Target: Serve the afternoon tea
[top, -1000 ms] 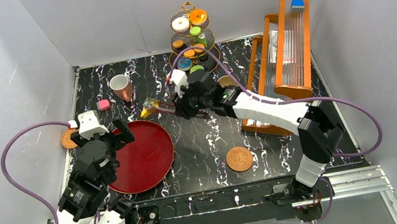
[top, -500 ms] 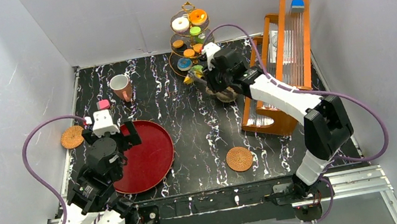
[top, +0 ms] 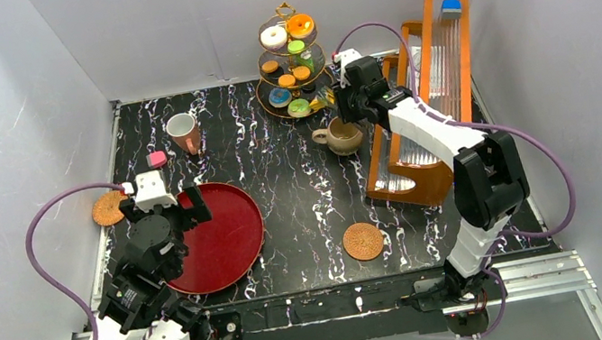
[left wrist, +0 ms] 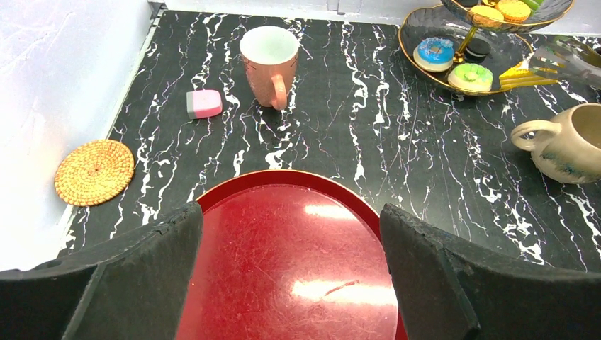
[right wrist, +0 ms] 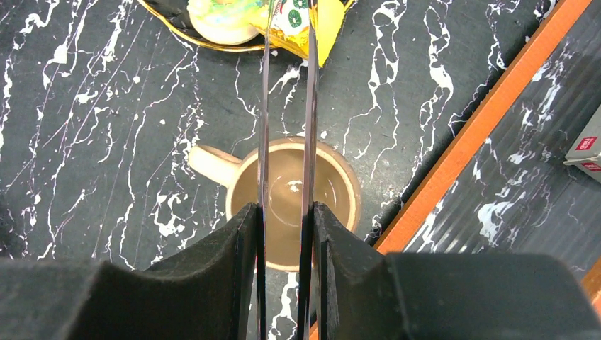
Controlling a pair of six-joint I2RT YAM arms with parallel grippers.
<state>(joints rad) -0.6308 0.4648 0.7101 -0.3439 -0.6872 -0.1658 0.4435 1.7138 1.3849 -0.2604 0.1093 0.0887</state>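
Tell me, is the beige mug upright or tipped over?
Upright. The beige mug shows its round mouth facing up at the right wrist camera, and the left wrist view shows it standing on its base.

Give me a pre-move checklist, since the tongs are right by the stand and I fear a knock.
1. Grip: right end effector shut on tongs: ok.
2. Tong tips at the rim of the stand, bottom tier: ok.
3. Anything gripped between the tips: cannot tell.
4. Beige mug upright: ok.
5. Standby: left end effector open, holding nothing, above tray: ok.
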